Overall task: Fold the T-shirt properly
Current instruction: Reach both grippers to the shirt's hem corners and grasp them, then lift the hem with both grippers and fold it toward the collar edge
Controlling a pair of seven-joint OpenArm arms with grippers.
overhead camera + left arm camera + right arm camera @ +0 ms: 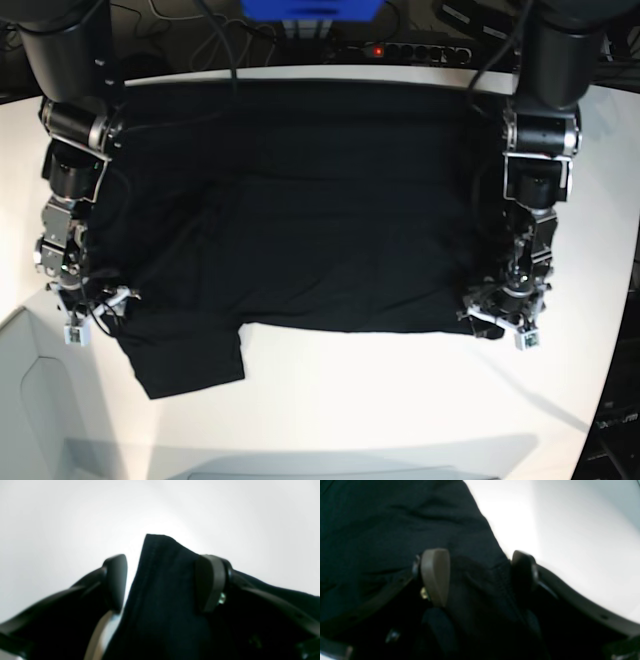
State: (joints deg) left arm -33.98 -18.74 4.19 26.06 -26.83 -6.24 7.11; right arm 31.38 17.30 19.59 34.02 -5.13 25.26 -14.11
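Observation:
The black T-shirt (300, 220) lies spread across the white table (400, 400), with one sleeve (190, 360) sticking out at its near left. My left gripper (503, 322) is down at the shirt's near right corner. In the left wrist view its jaws (162, 580) stand apart with an upright fold of black cloth (162, 605) between them, leaning on the right finger (210, 582). My right gripper (92, 312) is at the shirt's near left edge. In the right wrist view it (480, 575) is open, with a stitched hem (495, 580) between its fingers.
A power strip with a red light (400, 50), a blue object (310, 8) and cables sit behind the table's far edge. The table's rounded edge drops off at the near left (25, 330) and far right (625, 300). Bare white table lies in front of the shirt.

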